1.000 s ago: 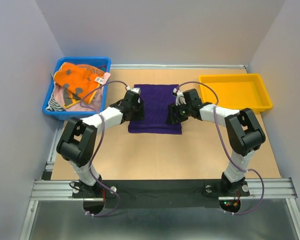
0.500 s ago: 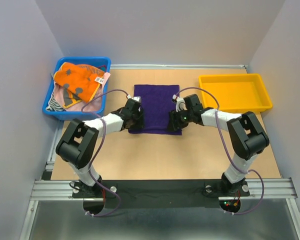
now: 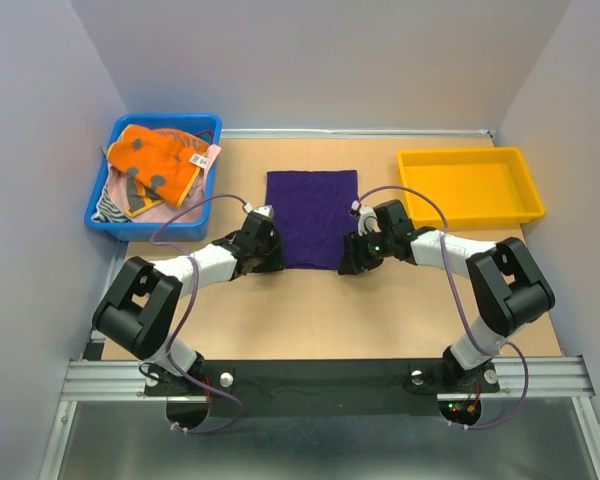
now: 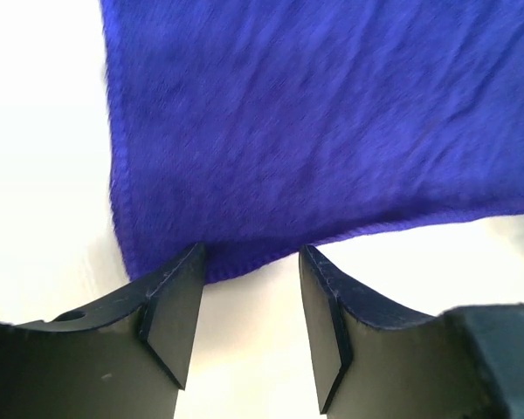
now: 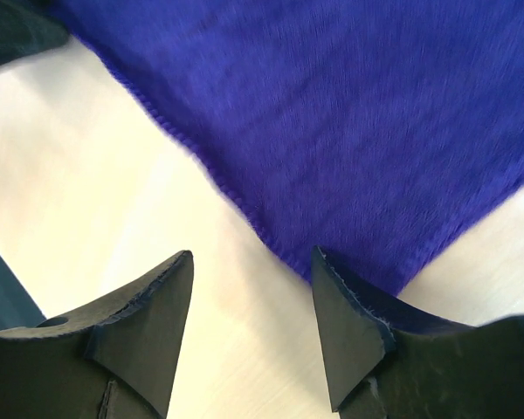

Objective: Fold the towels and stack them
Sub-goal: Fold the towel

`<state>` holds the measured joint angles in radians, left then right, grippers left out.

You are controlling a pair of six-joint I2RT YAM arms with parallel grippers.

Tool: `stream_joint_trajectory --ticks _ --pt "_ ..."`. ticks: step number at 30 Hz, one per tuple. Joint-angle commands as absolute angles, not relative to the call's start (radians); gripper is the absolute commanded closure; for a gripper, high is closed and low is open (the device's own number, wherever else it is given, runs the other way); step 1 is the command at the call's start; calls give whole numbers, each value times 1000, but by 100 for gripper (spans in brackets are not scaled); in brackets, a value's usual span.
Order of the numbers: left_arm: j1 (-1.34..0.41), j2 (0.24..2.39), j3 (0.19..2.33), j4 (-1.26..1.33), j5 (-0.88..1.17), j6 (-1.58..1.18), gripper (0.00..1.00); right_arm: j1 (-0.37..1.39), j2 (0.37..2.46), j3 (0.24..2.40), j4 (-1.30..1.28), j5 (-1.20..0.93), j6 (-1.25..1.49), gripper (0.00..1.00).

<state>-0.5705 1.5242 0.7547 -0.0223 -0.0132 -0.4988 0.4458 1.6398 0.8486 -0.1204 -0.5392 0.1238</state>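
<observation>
At the bench's (image 3: 330, 310) far-left corner sits the blue bin (image 3: 145, 229). The grey-and-orange towel (image 3: 155, 160) is bunched on top in it, and the pale pink towel (image 3: 178, 212) shows underneath; I judge both are parked there until their turn.

My left end effector (image 4: 251, 251) is low at the near-left corner of the dark purple towel (image 3: 312, 215). Its jaws stand apart with nothing in them, and the hem lies right at the fingertips. The towel lies flat in the middle of the bench, closer to the far edge than the near one, square to the edges.

My right end effector (image 5: 253, 253) mirrors this at the near-right corner. It is also open and holds nothing (that corner points toward its right finger). I read the matched pose as a setup to pinch both near corners and carry them over to the far hem.

The yellow tray (image 3: 480, 217) sits at the far-right corner, probably where the stack goes.

For room, bare bench lies along the whole near side and in strips either side of the towel. The bin and tray are well apart from it, so I expect an unobstructed fold.
</observation>
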Motion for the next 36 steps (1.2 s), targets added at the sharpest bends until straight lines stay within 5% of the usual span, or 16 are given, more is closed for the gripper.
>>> stream_joint_trajectory --ticks 1,13,25,36 --pt "-578 1460 698 17 -34 -541 42 451 1600 798 -106 -541 149 39" --pt "-601 1256 770 -55 -55 -609 42 453 1428 788 -72 -410 276 46" --pt "-629 1488 805 80 -14 -641 53 451 1569 717 181 -358 468 58" --pt "-630 1508 618 78 -35 -730 60 419 1505 531 160 -160 574 61"
